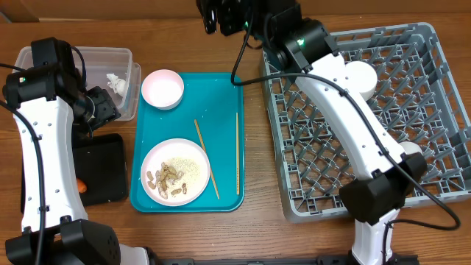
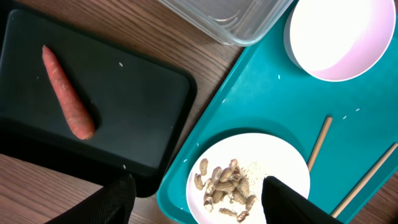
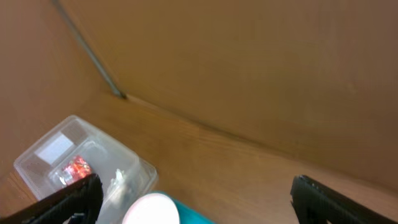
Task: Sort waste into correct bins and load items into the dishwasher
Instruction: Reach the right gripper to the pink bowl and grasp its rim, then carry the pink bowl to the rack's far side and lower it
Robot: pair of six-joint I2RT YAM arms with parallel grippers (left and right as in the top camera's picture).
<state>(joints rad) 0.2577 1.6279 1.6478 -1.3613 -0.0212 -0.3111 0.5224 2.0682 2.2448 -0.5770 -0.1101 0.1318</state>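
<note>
Two chopsticks (image 1: 237, 151), bowl (image 1: 162, 88), plate (image 1: 175, 171) w/ peanut shells (image 2: 227, 183) on teal tray (image 1: 221, 96). Carrot (image 2: 68, 93) on black tray (image 2: 137, 112). Tissue (image 1: 115, 81), red wrapper (image 3: 76, 168) in tub (image 1: 110, 59). Left pincer (image 2: 199, 180) released, empty, beside tub. Right pincer (image 3: 196, 186) released, empty.

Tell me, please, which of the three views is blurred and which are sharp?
Right wrist: blurred throughout, the clear tub has soft edges. Left wrist: sharp, the carrot and peanut shells are crisp. Overhead: sharp and evenly lit, without strong glare.
</note>
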